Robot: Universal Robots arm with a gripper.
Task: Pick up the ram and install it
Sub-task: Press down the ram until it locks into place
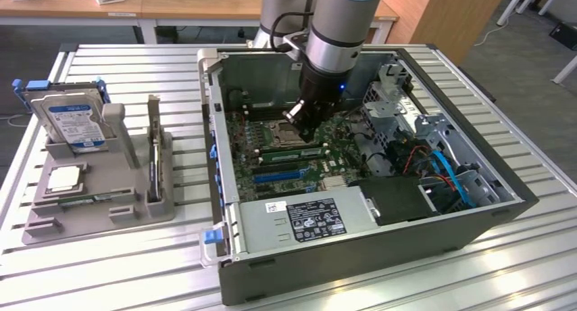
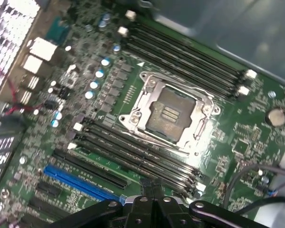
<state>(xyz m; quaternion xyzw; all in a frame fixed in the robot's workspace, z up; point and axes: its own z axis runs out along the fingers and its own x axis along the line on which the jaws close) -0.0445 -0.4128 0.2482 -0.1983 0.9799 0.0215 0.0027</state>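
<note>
The ram appears in the exterior view as a thin green strip standing on edge in the bank of memory slots on the motherboard, just beside the empty CPU socket and on the side of it nearer the blue expansion slot. It sits directly under the gripper, which hangs down inside the open computer case from the arm. From that distance I cannot tell whether the strip is fully seated in its slot. In the wrist view the gripper shows as dark linkages with the two fingers pressed flat together, no gap between them, and their tips point at the slot of that bank lying nearest the blue one. Seen from above, the slots all read as dark lines, so the stick itself is hard to separate from them there. The jaws are fully closed and nothing is clamped between them; whether the tips actually touch the top edge of the ram or hang just above it cannot be made out. Well apart from the gripper, outside the case on the exterior view's left, a grey holder on the slatted table carries the blue-labelled hard drive standing upright and a small square silver CPU chip lying flat.
</note>
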